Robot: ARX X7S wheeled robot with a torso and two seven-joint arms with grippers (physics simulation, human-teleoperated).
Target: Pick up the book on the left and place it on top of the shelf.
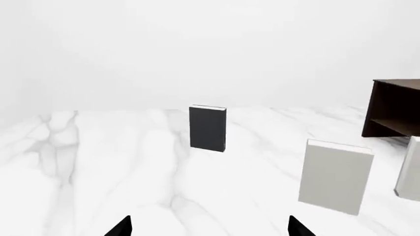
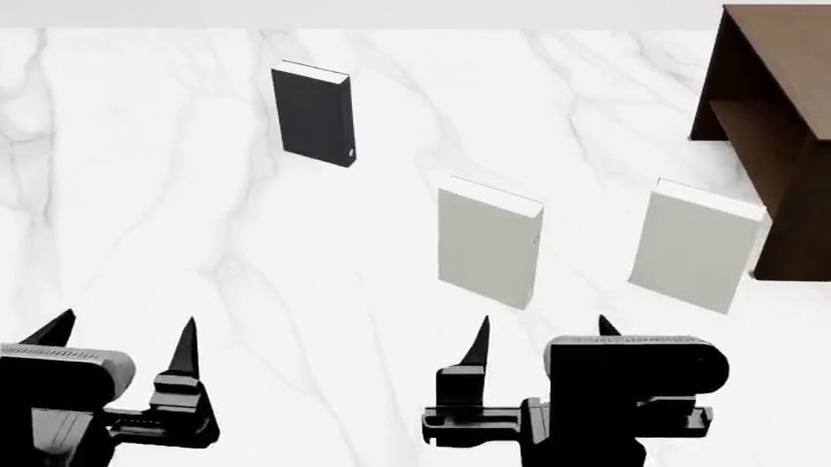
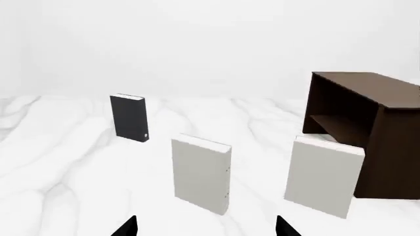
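The book (image 2: 313, 115) stands upright on the marble table (image 2: 156, 214), far out on the left and well apart from everything else. With free space all round it, either broad face can be reached, so a grip across its thickness looks possible without disturbing the neighbours. Two pale books stand nearer the robot: the middle one (image 2: 489, 241) and the right one (image 2: 695, 246), the latter just beside the shelf (image 2: 766, 88) at the far right. The shelf's flat top is the goal, so the carry must, I judge, pass over or behind both pale books.

The left gripper (image 2: 121, 336) hangs low at the near edge, its fingers spread with nothing between them, roughly in line with the book but far short of it. The right gripper (image 2: 542, 336) hangs likewise, spread and empty, in front of the pale books. Nothing is lifted; the approach is not yet begun.

The head view gives the layout from above but cuts off most of the shelf. The right wrist view shows the shelf's top board, side panel and an inner board, and the right pale book close against its corner. The left wrist view looks almost straight at the book's dark cover between the fingertips, showing only a sliver of the shelf.
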